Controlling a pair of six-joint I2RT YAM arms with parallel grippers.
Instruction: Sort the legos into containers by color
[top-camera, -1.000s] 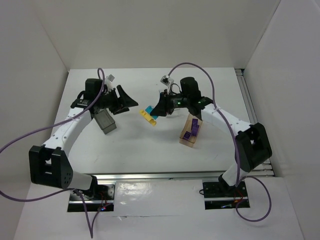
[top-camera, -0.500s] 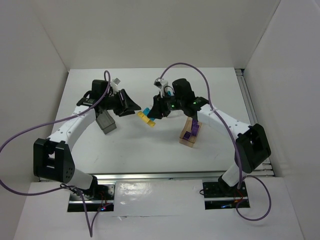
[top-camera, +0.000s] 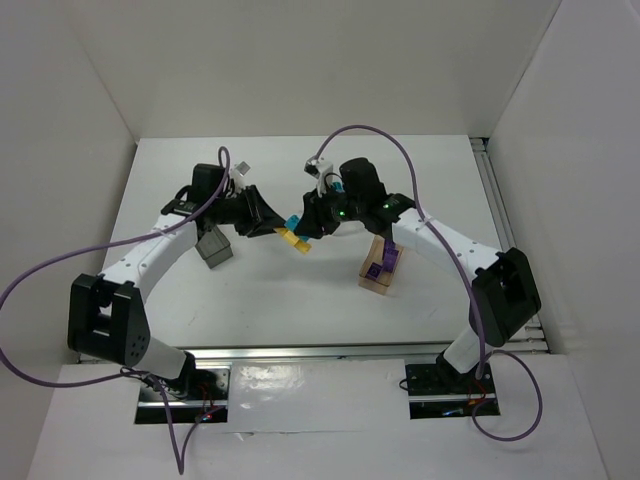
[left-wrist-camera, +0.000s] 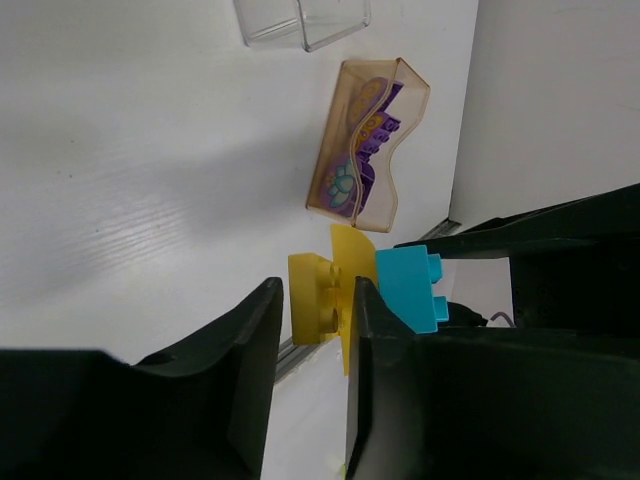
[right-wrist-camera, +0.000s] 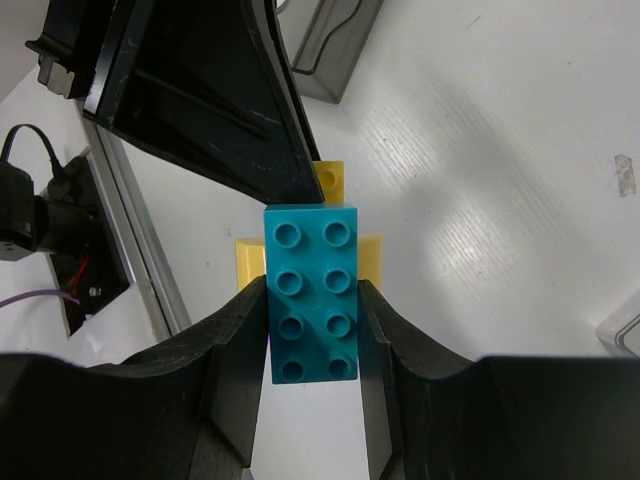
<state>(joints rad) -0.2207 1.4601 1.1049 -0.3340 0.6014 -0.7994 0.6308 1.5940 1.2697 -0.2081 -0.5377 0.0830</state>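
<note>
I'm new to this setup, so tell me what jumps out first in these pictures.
Both grippers meet nose to nose at mid-table: the right gripper pinches a teal brick while the left gripper brackets a yellow brick beside it. To their right, a tan bin holds purple bricks.

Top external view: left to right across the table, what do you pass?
Dark grey bin → left end effector → yellow brick → tan bin. The right end effector and its teal brick overlap the yellow one.

At centre of tabletop (top-camera: 290, 290): rear brick (top-camera: 293, 222) just behind front brick (top-camera: 295, 241). Left of both, first bin (top-camera: 213, 247); right, second bin (top-camera: 380, 265) with bricks (left-wrist-camera: 362, 140) inside; farther back than that, third bin (left-wrist-camera: 300, 22).
</note>
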